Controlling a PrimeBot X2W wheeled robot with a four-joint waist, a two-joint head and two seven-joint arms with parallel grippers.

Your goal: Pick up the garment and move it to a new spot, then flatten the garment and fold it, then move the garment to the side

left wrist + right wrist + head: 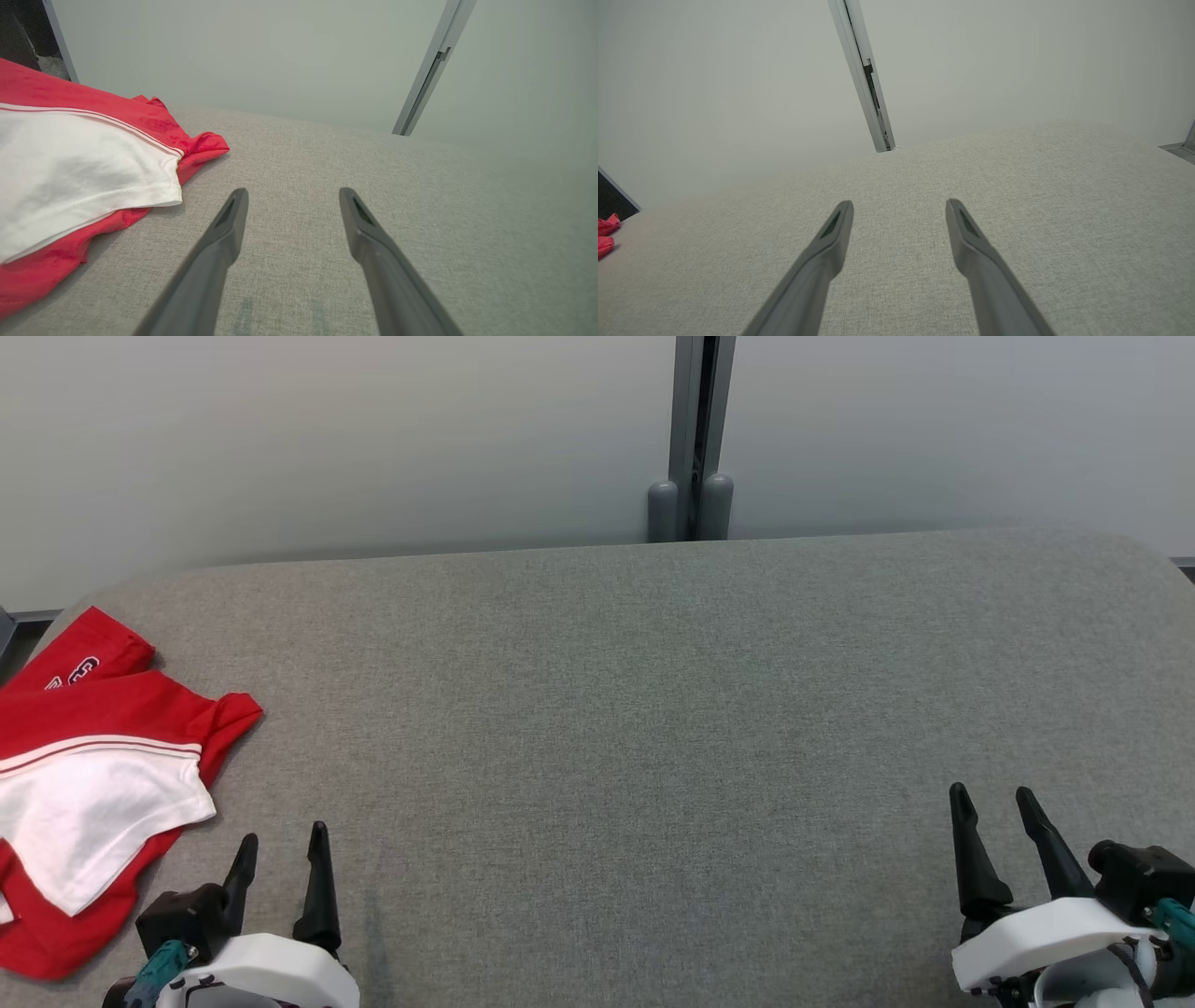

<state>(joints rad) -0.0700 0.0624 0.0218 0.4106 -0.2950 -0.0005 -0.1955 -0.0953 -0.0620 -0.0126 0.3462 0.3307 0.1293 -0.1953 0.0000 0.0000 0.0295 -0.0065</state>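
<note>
Head view, item one: left end effector [284,833], two long dark tapered fingers [320,887] on a white housing, spread apart and empty, held low over the counter [653,709] at the lower left.

Item two: right end effector [991,791], same build, likewise spread and empty, at the lower right, well apart from any cloth.

Item three: garment [103,756], red with a white panel edged by a thin striped band, lying crumpled at the counter's left edge, just beside the left end effector and not touched by it. A printed mark is seen on the upper red fold; it cannot be read. The cloth appears thin, soft and faintly glossy, with stitched hems.

Counter: grey woven covering, matte, rounded corners. Behind it, pale wall panels are joined by a grey metal post [692,448].

Step judged in hand: first pick-up, not yet begun. A grasp is probably best taken by the left end effector on the raised red corner nearest it, with few layers caught, so the piece can be carried toward the open centre.
</note>
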